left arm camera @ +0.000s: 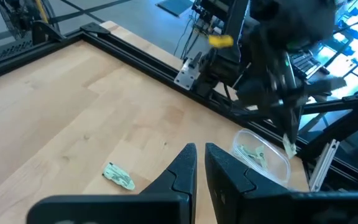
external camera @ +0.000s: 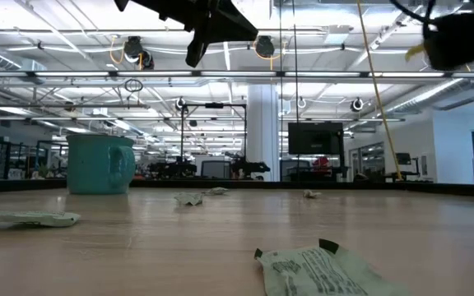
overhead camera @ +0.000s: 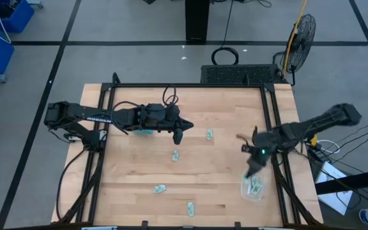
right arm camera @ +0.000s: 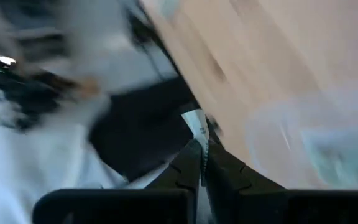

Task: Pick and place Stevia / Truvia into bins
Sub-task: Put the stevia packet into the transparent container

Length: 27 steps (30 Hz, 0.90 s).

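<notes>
While the right pincer (overhead camera: 253, 167) grips one sachet (right arm camera: 197, 122) just above the clear bin (overhead camera: 255, 188), that bin below it already holds a few sachets. Farther off, five loose sachets (overhead camera: 174, 154) lie on the bench (overhead camera: 139, 172), near the nearly shut, empty left pincer (overhead camera: 179, 135); roughly half remains.

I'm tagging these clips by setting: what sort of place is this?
Probably a large robotics lab or industrial workshop: the wooden table sits in a black metal frame, and beyond it run exposed ceiling pipes, a wall monitor and other workstations.
</notes>
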Motion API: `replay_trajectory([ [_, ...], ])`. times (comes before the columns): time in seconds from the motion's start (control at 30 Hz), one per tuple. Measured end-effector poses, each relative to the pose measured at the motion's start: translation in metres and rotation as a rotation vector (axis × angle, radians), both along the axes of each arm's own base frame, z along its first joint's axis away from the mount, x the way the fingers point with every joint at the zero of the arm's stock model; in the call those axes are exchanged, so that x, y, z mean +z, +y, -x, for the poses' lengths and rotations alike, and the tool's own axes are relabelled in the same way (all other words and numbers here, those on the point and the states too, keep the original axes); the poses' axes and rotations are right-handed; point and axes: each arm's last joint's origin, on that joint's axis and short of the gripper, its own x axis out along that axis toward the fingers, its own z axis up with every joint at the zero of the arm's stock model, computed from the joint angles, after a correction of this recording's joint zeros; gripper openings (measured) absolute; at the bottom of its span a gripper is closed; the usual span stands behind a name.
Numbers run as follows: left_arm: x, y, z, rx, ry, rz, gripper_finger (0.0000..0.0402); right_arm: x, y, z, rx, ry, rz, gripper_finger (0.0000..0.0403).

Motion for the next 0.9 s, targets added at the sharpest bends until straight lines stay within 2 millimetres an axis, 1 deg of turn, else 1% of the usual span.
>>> replay_trajectory([
  [0.1,0.000,0.000,0.000,0.000,0.000,0.000,0.0037,-0.010,0.019,0.011,0.087,0.135,0.045,0.0011],
  [0.17,0.000,0.000,0.000,-0.001,0.000,-0.004,0.0037,-0.016,0.027,0.017,0.122,0.173,0.103,0.0011],
  [0.27,0.000,0.000,0.000,-0.011,0.003,-0.035,0.0037,-0.023,0.033,0.020,0.137,0.183,0.197,0.0011],
  [0.43,0.000,0.003,0.000,-0.012,0.006,-0.065,0.0037,-0.031,0.034,0.017,0.143,0.164,0.313,0.0026],
  [0.63,0.000,0.005,0.000,-0.006,0.006,-0.064,0.0037,-0.038,0.036,0.014,0.202,0.151,0.370,0.0065],
  [0.77,0.000,0.005,0.000,-0.006,0.005,-0.062,0.0037,-0.038,0.035,0.009,0.119,0.139,0.387,0.0084],
  [0.9,0.000,0.005,0.000,-0.001,0.004,-0.047,0.0037,-0.033,0.033,0.005,0.091,0.079,0.372,0.0086],
])
